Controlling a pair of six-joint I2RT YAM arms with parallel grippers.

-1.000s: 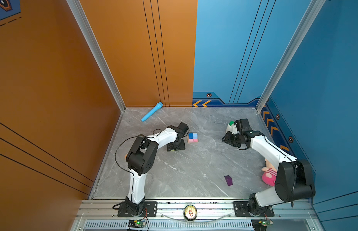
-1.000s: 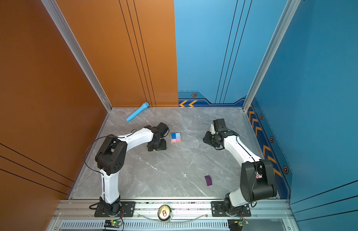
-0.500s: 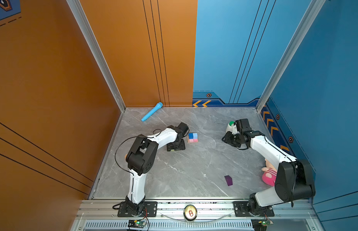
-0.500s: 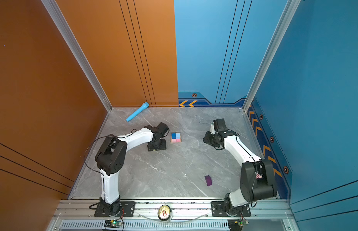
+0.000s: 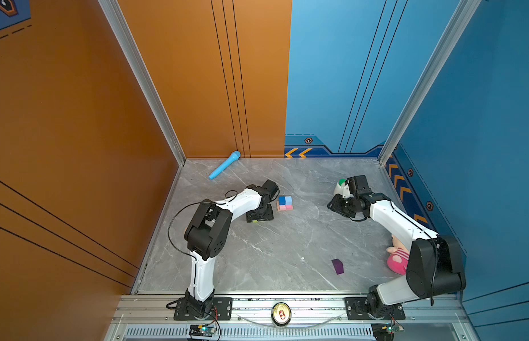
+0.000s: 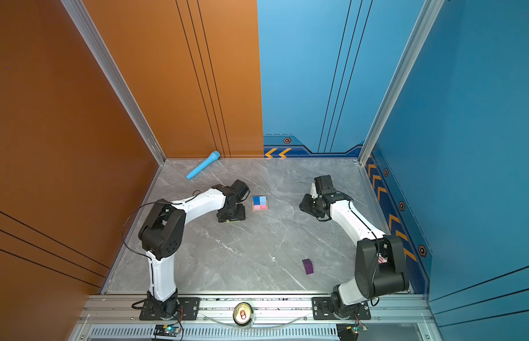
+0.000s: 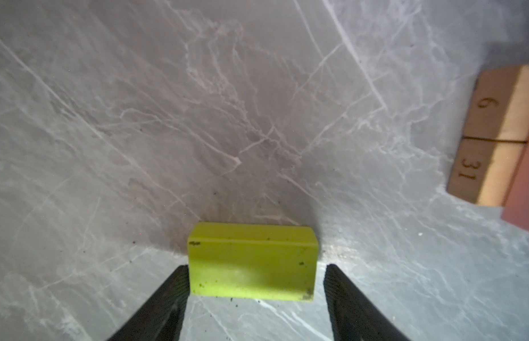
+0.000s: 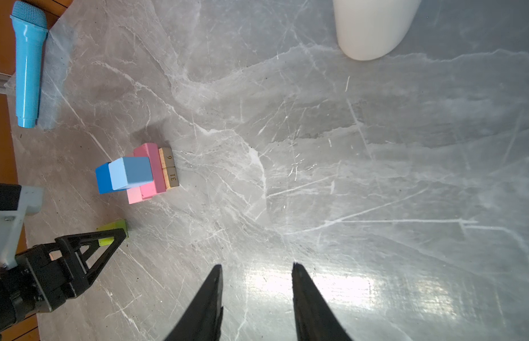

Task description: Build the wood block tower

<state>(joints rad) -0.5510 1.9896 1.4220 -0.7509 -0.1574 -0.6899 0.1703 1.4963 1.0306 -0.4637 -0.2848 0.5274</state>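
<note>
The tower (image 5: 285, 203) (image 6: 260, 203) (image 8: 139, 174) has two tan bars at the bottom, two pink bars on them, and a dark-blue and a light-blue cube on top. A lime-green bar (image 7: 252, 262) (image 8: 114, 228) lies flat on the floor beside it. My left gripper (image 7: 255, 267) (image 5: 258, 217) (image 6: 231, 217) is open and straddles this bar, one finger at its end and the other a little clear of it. My right gripper (image 8: 257, 265) (image 5: 335, 205) is open over bare floor with nothing between its fingers. A dark-purple block (image 5: 337, 266) (image 6: 307, 266) lies alone near the front right.
A light-blue toy microphone (image 5: 224, 165) (image 8: 28, 65) lies by the back wall. A white bottle with a green cap (image 5: 341, 187) (image 8: 375, 29) stands just behind my right gripper. A pink plush toy (image 5: 397, 259) sits at the right wall. A can (image 5: 281, 313) rests on the front rail.
</note>
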